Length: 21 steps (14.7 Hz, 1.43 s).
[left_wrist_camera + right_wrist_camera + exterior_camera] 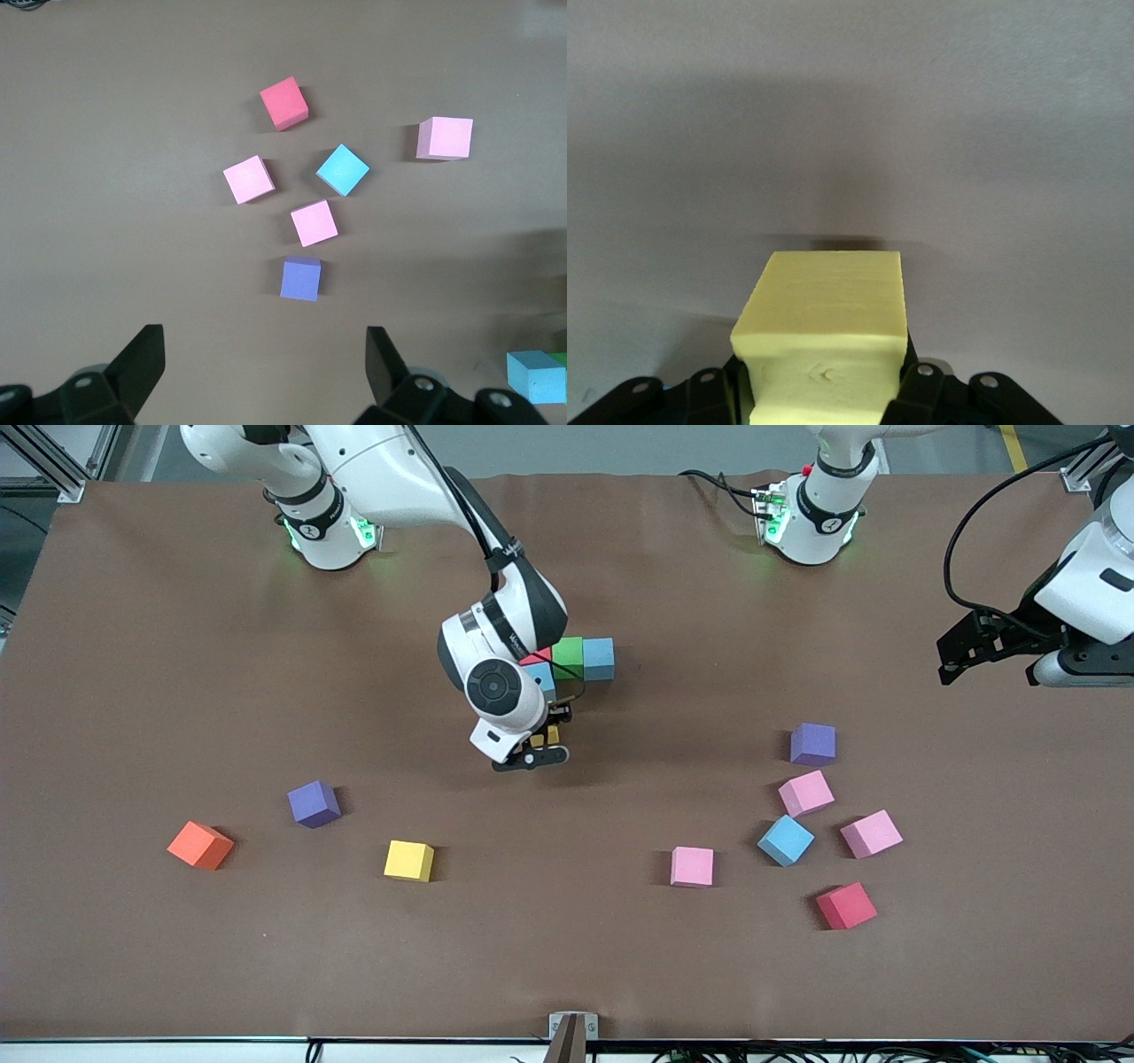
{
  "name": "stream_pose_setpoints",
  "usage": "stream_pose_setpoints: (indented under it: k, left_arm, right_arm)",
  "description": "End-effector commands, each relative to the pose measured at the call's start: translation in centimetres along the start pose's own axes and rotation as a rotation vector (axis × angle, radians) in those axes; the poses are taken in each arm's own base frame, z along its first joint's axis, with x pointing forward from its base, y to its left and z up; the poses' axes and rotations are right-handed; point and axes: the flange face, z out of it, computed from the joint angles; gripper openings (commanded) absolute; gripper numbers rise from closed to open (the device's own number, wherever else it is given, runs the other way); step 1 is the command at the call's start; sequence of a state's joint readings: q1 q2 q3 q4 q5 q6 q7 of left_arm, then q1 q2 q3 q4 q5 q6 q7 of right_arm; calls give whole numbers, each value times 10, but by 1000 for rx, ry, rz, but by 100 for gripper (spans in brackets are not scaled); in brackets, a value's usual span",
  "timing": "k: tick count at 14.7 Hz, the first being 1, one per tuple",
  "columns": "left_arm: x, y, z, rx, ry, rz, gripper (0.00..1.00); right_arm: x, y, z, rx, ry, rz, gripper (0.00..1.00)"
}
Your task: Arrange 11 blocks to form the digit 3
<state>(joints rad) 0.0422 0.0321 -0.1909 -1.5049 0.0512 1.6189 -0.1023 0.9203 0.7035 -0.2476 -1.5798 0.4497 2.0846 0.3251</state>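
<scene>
I have the right gripper [551,737] clamped on a yellow foam cube [824,341] at six o'clock of the started block cluster [580,659], ready to extend the digit. The left gripper [266,367] waits, fingers apart, above loose cubes.

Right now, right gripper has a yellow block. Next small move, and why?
Probably lower the right gripper and set its yellow block on the mat beside the started cluster: red block, green block and blue block, with another blue block under the wrist. It hangs just nearer the camera than these. The left gripper waits open above the loose cubes.
</scene>
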Motion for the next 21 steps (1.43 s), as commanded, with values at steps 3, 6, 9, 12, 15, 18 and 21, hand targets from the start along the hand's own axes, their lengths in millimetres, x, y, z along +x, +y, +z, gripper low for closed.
stream_pose_setpoints:
  k: [3, 6, 9, 12, 15, 18, 21]
  left_arm:
    - [-1, 2, 1, -21, -3, 13, 100]
    - [-1, 2, 1, -21, -3, 13, 100]
    - [-1, 4, 1, -22, -3, 19, 100]
    - [-1, 4, 0, -22, -1, 19, 100]
    - [-1, 4, 1, -22, -3, 19, 100]
    - [-1, 5, 1, -21, -2, 20, 100]
    - [-1, 6, 2, -21, -4, 22, 100]
  right_arm:
    - [-4, -7, 7, -23, -30, 2, 31]
    - [-7, -5, 10, -33, -56, 3, 31]
    - [-6, -4, 12, -35, -58, 5, 32]
    - [-5, -2, 19, -42, -64, 5, 32]
    - [-5, -4, 21, -39, -63, 8, 32]
    - [-5, -3, 20, -36, -62, 12, 32]
    - [-6, -7, 20, -30, -60, 11, 32]
